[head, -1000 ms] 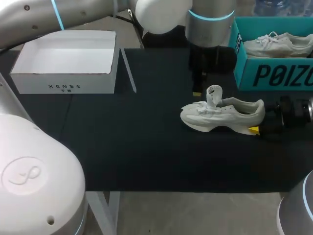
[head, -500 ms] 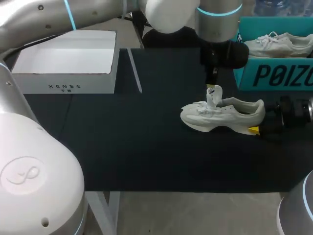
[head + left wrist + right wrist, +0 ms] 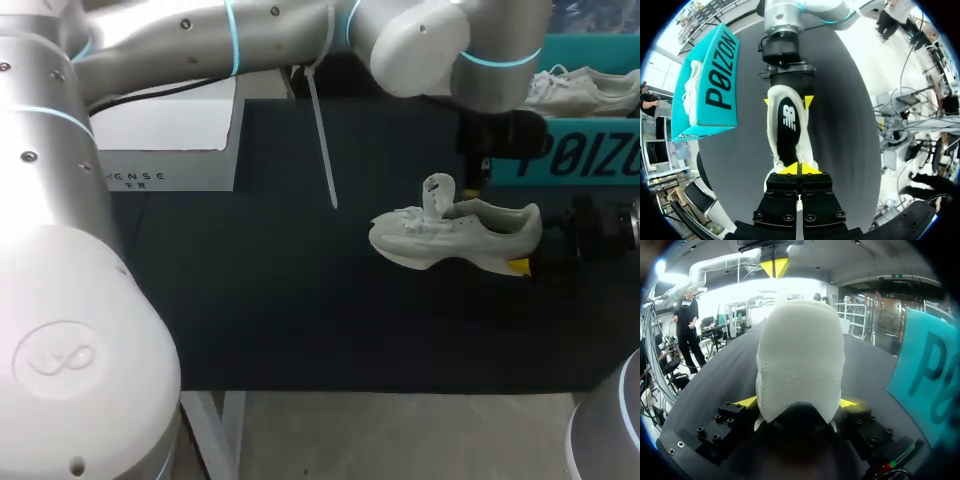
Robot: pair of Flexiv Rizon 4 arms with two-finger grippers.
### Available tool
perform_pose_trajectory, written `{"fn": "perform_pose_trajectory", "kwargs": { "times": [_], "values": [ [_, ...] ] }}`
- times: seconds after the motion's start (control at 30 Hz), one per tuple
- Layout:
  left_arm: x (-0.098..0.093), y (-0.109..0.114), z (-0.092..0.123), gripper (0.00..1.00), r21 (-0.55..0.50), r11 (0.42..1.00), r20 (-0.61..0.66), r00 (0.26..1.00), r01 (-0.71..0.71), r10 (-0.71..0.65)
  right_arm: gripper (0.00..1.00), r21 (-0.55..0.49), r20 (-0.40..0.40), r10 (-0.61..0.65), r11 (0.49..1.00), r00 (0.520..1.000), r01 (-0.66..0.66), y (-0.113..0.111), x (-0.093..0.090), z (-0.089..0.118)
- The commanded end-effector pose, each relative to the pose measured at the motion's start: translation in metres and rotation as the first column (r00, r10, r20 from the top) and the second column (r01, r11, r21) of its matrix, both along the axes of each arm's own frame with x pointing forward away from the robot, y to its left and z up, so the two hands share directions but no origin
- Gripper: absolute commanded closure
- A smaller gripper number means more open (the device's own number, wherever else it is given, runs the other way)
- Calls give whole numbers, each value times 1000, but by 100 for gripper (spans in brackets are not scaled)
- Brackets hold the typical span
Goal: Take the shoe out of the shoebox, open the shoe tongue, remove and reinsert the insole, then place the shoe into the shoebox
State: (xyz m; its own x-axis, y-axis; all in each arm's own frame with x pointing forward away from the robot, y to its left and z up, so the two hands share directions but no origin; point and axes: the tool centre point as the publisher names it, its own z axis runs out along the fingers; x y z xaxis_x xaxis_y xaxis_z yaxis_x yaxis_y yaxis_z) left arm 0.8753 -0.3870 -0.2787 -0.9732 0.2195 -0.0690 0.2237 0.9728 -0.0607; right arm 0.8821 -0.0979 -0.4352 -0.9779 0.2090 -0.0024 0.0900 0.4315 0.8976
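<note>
White mesh shoe (image 3: 455,235) sits on the dark tabletop (image 3: 300,300), heel clamped in the right hand (image 3: 799,405), while the left hand (image 3: 800,169), fingertips pressed together, has just moved past the upright tongue (image 3: 437,195), so the insole looks next.

You'll find large dark block lettering on the side of the teal cardboard box (image 3: 590,158), small dark lettering on the white open cardboard box's (image 3: 190,165) front wall, and a white logo on the black insole (image 3: 788,131) inside the white sneaker (image 3: 455,235).
</note>
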Motion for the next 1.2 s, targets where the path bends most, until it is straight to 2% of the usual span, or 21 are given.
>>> {"fn": "perform_pose_trajectory", "kwargs": {
  "times": [0.03,0.17,0.37,0.9,1.2],
  "values": [
    [15,-15,-17,100,15,1000,-32,999,-6,6,100,-3,-2,-2,1000,1000,2,2,-2,-14],
    [26,-16,-24,100,0,1000,-47,998,-31,31,100,-3,-2,-2,1000,1000,2,2,-2,-14],
    [29,-14,-32,100,-3,999,-46,998,-41,41,100,-3,-2,-2,1000,1000,2,2,-2,-14],
    [0,-9,-64,100,24,1000,-49,999,-19,20,100,-3,-2,-2,1000,1000,2,2,-2,-14],
    [-7,-15,-85,100,32,999,-67,998,3,-1,100,-3,-2,-2,1000,1000,2,2,-2,-14]
  ]
}}
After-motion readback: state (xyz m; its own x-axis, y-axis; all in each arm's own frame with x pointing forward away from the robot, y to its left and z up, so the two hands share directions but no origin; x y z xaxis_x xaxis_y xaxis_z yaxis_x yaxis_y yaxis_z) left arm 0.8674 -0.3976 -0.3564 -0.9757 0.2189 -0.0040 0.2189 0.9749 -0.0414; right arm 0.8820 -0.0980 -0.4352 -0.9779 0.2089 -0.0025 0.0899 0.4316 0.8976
